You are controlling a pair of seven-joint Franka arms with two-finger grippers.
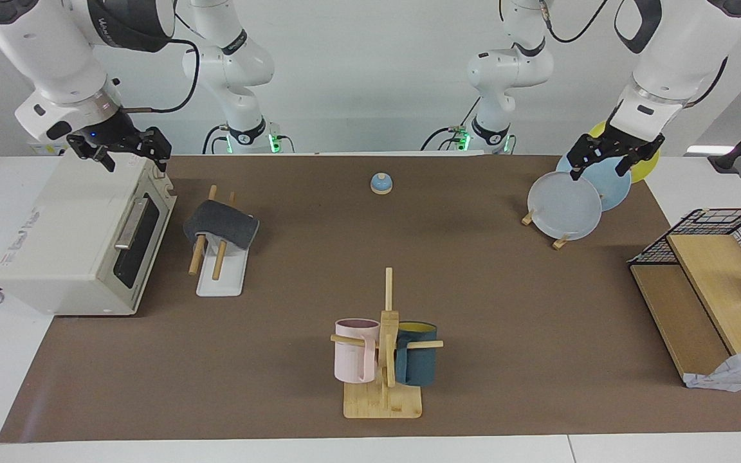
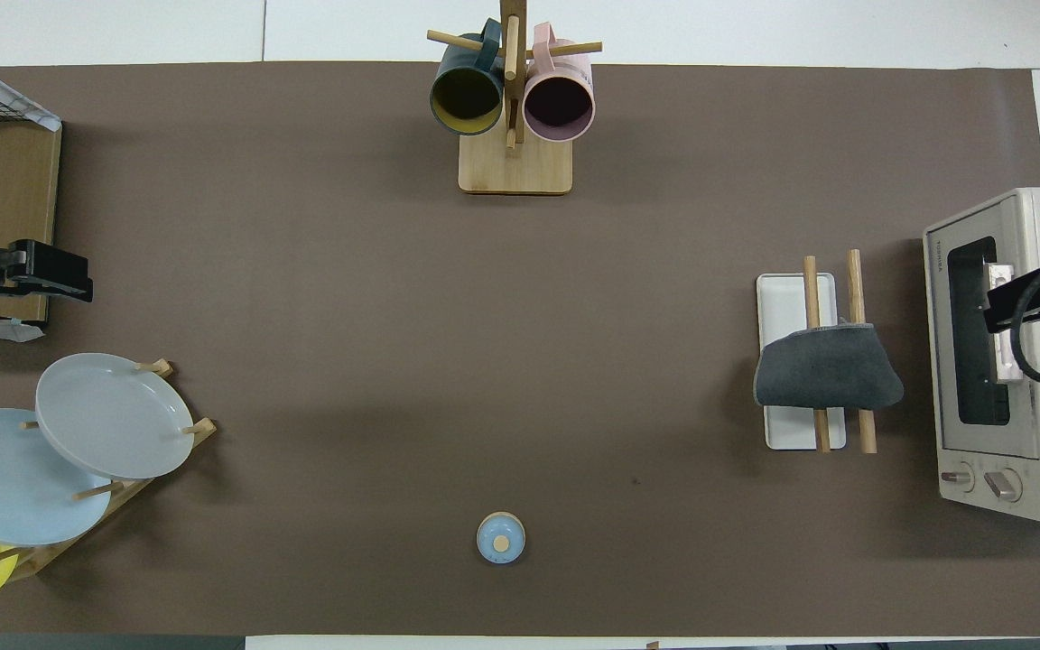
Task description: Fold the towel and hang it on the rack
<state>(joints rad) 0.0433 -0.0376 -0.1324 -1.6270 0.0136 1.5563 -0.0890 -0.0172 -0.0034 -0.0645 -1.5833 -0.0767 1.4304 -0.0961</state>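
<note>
While both my arms waited raised, one towel [image 1: 222,224] hung folded, grey face out, over the two rods of the rack [image 1: 221,275], on the desk just beside the toaster oven [image 1: 81,239] under my right gripper [image 1: 127,152]. My left gripper [image 1: 610,154] hovered between the wooden shelf and three plates [image 1: 565,205] on their stand. Both grippers were spread open. Two mugs [image 1: 356,350] hung on one mug tree [image 1: 387,347]; one small blue bell [image 1: 381,184] stood between my arms.

three plates [image 1: 565,205], two mugs [image 1: 356,350]
</note>
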